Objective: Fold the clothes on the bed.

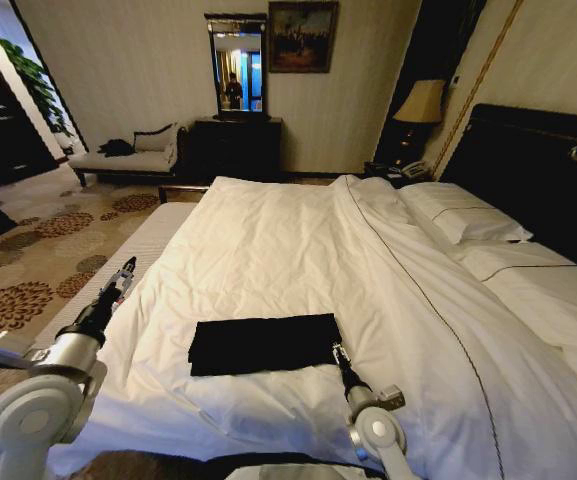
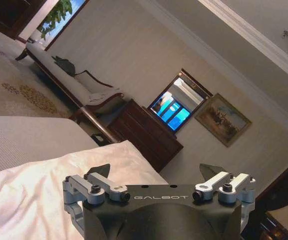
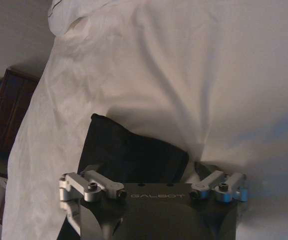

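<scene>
I counted one black shirt [image 1: 264, 343], folded into a strip on the bed [image 1: 298, 240]. My right claw [image 1: 336, 349] sat at its near right corner, jaws spread around that edge. My left claw [image 1: 128, 267] hung well left of it, spread, empty.

R tool [image 3: 146, 170] open, fingers apart | at black T-shirt [image 3: 129, 152] edge | on white duvet [image 3: 183, 75]

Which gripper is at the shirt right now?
The right gripper, open at the black T-shirt's right edge. The left gripper hangs off the bed's left side, clear of it.
</scene>
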Motion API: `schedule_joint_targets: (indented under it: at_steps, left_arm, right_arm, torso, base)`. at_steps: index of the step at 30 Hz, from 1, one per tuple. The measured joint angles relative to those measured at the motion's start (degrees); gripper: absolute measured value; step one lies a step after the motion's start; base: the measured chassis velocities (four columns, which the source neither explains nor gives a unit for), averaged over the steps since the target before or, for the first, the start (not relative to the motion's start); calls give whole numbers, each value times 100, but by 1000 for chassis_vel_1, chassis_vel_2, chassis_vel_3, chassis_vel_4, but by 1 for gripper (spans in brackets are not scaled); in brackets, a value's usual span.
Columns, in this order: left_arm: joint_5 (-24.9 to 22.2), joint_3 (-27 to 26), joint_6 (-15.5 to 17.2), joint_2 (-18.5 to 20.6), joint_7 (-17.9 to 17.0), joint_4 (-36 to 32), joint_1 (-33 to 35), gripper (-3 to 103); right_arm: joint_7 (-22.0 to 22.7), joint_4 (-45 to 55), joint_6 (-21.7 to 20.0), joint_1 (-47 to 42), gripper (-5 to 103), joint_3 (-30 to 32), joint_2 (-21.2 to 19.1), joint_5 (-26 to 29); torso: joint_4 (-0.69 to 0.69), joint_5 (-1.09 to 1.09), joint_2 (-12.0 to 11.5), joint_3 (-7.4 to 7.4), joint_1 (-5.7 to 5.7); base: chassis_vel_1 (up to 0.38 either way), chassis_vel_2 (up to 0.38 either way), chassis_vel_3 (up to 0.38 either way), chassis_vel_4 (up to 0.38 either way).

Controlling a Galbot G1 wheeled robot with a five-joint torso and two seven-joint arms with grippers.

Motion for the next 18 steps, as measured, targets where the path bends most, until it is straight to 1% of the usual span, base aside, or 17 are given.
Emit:
schedule_joint_targets:
  at_steps: [1, 4, 6, 9, 10, 14, 16, 18]
  left_arm:
    - [0, 0, 0, 0, 0, 0, 0, 100]
    - [51, 33, -2, -48, 0, -16, 26, 100]
    - [60, 40, -2, -57, 0, -20, 29, 100]
    - [72, 45, -3, -62, -1, -34, 42, 100]
    - [72, 45, -3, -62, -1, -34, 42, 100]
    - [91, 58, -3, -67, -2, -36, 48, 100]
    - [107, 76, -3, -78, -2, -36, 46, 100]
    - [146, 117, -3, -99, -2, -36, 40, 100]
  right_arm:
    - [0, 0, 0, 0, 97, 0, 0, 0]
    - [-30, -2, 2, 42, 82, -48, 80, 19]
    - [-37, -15, 3, 69, 82, -51, 93, 21]
    - [-46, -83, 23, 169, 65, -38, 103, 44]
    - [-46, -83, 23, 169, 65, -38, 103, 44]
    - [-52, -181, 25, 287, 44, -20, 112, 72]
    - [-54, -225, 26, 324, 44, -19, 115, 71]
    - [-62, -319, 31, 396, 32, -18, 121, 57]
  torso:
    - [0, 0, 0, 0, 0]
    - [1, 0, 0, 0, 0]
    - [0, 0, 0, 0, 0]
    - [1, 1, 0, 0, 0]
    - [1, 1, 0, 0, 0]
    - [1, 1, 0, 0, 0]
    - [1, 1, 0, 0, 0]
    - [1, 1, 0, 0, 0]
  base:
    - [0, 0, 0, 0]
    - [0, 0, 0, 0]
    - [0, 0, 0, 0]
    - [0, 0, 0, 0]
    - [0, 0, 0, 0]
    - [0, 0, 0, 0]
    - [0, 0, 0, 0]
    - [0, 0, 0, 0]
